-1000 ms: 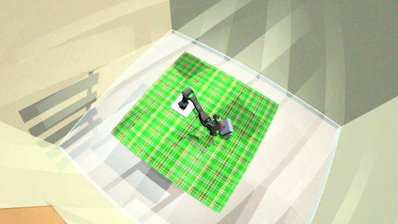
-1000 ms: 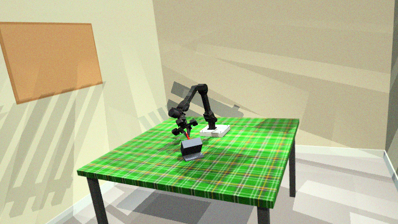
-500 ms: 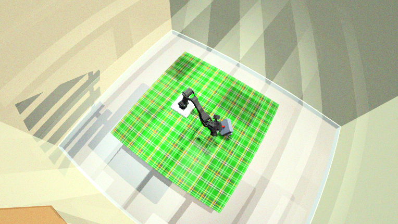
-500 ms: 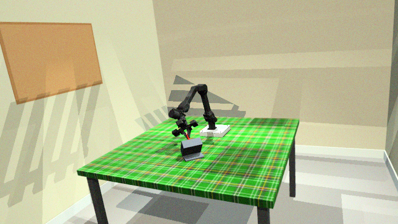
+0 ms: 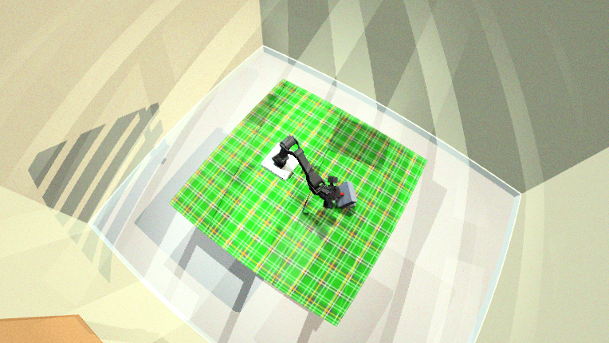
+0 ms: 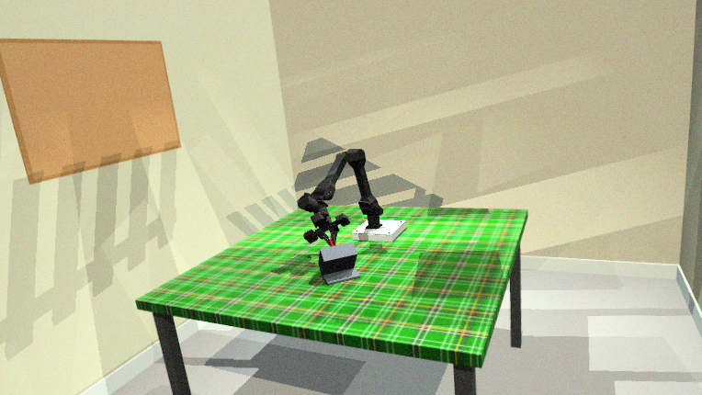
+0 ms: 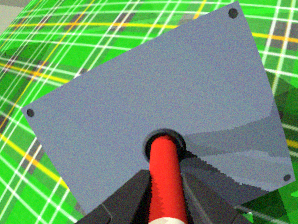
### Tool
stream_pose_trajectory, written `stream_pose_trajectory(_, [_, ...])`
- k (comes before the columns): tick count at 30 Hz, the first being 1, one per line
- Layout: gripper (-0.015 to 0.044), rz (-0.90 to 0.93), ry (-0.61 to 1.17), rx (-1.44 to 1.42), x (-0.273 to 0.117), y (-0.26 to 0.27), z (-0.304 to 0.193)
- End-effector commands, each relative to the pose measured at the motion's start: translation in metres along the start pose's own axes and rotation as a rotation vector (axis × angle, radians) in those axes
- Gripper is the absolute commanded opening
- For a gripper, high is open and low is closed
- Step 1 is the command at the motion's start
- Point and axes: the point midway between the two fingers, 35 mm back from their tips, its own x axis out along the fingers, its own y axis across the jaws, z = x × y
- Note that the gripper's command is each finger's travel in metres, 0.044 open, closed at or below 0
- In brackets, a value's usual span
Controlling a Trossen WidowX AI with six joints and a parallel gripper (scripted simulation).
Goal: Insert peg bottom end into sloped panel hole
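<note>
The red peg (image 5: 341,194) (image 6: 332,242) (image 7: 165,172) looks round, with a whitish near end at the bottom of the wrist view. My gripper (image 5: 339,195) (image 6: 331,240) (image 7: 165,180) is shut on it and holds it tilted, pointing at the panel. The blue-grey sloped panel (image 5: 348,194) (image 6: 338,253) (image 7: 100,110) has a round, dark-rimmed hole (image 7: 165,131). In the wrist view the peg's far end overlaps the hole's mouth and covers most of it. Whether the tip is inside, and how deep, cannot be told.
The panel stands on the green plaid table (image 5: 273,238) (image 6: 392,313). The arm's white base (image 5: 285,172) (image 6: 392,231) is behind the gripper, on the far side from the panel. Small dark dots, such as one screw (image 7: 233,13), mark the panel's corners.
</note>
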Motion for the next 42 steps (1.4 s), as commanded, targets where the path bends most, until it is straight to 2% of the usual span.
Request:
stream_pose_trajectory(1, [0.0, -0.005, -0.001, 0.001, 0.002, -0.001, 0.001])
stream_pose_trajectory(37, [0.0, 0.001, 0.0, 0.0, 0.016, 0.0, 0.0])
stream_pose_trajectory(42, [0.0131, 0.001, 0.0, 0.0, 0.016, 0.0, 0.0])
